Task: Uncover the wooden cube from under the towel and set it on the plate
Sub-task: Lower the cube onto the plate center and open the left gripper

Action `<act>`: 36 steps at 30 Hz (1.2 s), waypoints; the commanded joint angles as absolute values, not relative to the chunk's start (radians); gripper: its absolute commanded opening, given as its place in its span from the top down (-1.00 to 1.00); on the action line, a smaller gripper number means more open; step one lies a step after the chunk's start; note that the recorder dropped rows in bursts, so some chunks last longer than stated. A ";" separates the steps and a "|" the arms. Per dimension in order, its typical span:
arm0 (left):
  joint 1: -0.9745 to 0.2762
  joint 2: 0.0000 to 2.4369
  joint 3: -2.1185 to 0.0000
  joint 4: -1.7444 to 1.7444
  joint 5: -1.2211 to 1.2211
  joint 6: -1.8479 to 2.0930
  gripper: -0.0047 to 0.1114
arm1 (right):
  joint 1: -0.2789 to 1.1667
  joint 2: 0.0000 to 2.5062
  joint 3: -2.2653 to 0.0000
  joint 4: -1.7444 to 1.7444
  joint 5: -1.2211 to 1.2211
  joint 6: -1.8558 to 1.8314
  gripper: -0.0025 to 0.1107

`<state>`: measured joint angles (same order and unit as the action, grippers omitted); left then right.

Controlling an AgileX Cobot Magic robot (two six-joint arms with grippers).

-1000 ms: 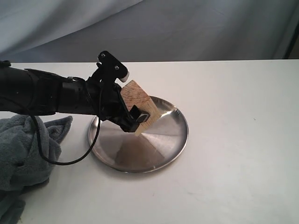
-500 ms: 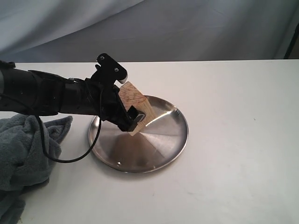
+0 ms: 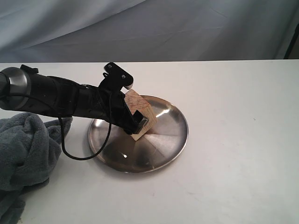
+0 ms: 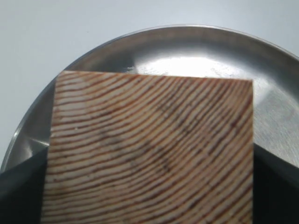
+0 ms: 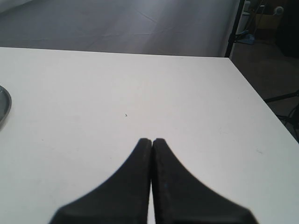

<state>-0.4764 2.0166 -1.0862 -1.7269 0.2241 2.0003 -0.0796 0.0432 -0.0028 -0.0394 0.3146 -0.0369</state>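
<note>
The wooden cube [image 3: 141, 116], pale with dark grain lines, is tilted on a corner over the left half of the steel plate [image 3: 163, 140]; its lowest corner is at or just above the plate. My left gripper [image 3: 133, 103] is shut on it, one finger on either side. In the left wrist view the cube [image 4: 149, 144] fills most of the frame, with the plate [image 4: 275, 70] behind it and the left gripper [image 4: 149, 196] clamping its sides. The grey-blue towel [image 3: 23, 154] lies crumpled at the left. My right gripper [image 5: 152, 141] is shut on nothing above bare table.
The white table [image 3: 233, 177] extends to the right of the plate and in front of it. Grey cloth [image 3: 187, 28] hangs behind the table. In the right wrist view the plate's rim [image 5: 3, 108] shows at one edge, and the table's far corner drops off near a stand [image 5: 233, 28].
My left arm has lowered and stretched further over the plate, bringing the cube down from above the plate to its surface. The towel has not moved.
</note>
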 commanded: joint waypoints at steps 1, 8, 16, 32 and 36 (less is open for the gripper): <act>-0.481 2.014 -1.099 -1.744 0.232 1.991 0.92 | -0.079 0.039 0.000 -0.041 0.308 -0.045 0.96; -0.481 2.013 -1.099 -1.744 0.228 1.991 0.84 | -0.079 0.039 0.000 -0.041 0.308 -0.045 0.96; -0.481 2.013 -1.099 -1.744 0.156 1.939 -0.34 | -0.079 0.039 0.000 -0.041 0.308 -0.045 0.96; -0.481 1.892 -1.097 -1.744 0.156 1.892 -0.89 | -0.079 0.039 0.000 -0.041 0.308 -0.045 0.96; -0.481 1.749 -1.095 -1.744 0.156 1.867 -0.88 | -0.079 0.039 0.000 -0.041 0.308 -0.045 0.96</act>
<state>-0.4773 1.8129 -1.0942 -1.7383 0.1610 1.8934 -0.0796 0.0432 -0.0028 -0.0394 0.3146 -0.0369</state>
